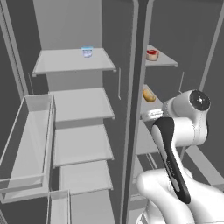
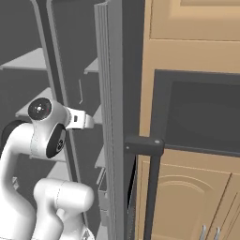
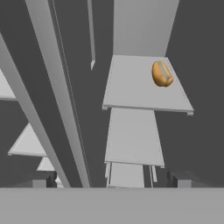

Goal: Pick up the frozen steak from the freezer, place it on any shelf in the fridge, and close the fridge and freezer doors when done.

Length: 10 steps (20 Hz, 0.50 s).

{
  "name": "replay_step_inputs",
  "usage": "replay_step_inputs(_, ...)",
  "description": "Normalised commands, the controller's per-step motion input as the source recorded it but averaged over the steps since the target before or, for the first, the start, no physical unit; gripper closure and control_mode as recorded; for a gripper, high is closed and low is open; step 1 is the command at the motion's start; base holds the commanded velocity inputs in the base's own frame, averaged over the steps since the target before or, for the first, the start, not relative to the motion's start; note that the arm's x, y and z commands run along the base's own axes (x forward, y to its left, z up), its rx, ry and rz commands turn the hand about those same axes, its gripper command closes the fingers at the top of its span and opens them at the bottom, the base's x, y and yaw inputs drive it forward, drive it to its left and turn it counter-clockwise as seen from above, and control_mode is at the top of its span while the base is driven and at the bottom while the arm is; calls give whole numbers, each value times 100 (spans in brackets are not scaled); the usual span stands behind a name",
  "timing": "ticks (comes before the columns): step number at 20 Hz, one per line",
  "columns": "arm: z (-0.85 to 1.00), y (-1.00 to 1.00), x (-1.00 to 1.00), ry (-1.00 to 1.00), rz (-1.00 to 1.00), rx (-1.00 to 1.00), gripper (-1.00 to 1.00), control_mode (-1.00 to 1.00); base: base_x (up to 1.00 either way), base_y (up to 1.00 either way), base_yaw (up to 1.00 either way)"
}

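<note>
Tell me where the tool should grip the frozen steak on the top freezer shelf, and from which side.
Grip the frozen steak across its flat sides, coming in level from the open front of the freezer. It lies low on the shelf, so a near-horizontal pinch probably suits better than reaching from above. The orange-brown lump sits one shelf lower.

The top fridge shelf (image 1: 65, 61) carries a blue-white cup (image 1: 87, 52) near its back edge. The top freezer shelf (image 1: 164, 61) holds the steak (image 1: 152, 55); the next shelf (image 3: 140, 89) an orange-brown lump (image 3: 162, 73).
</note>
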Motion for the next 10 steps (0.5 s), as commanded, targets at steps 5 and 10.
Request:
replay_step_inputs(5, 0, 0, 0, 0, 0, 0, -100, 100, -21, -38, -16)
replay_step_inputs(10, 0, 0, 0, 0, 0, 0, -100, 100, -35, -53, -19)
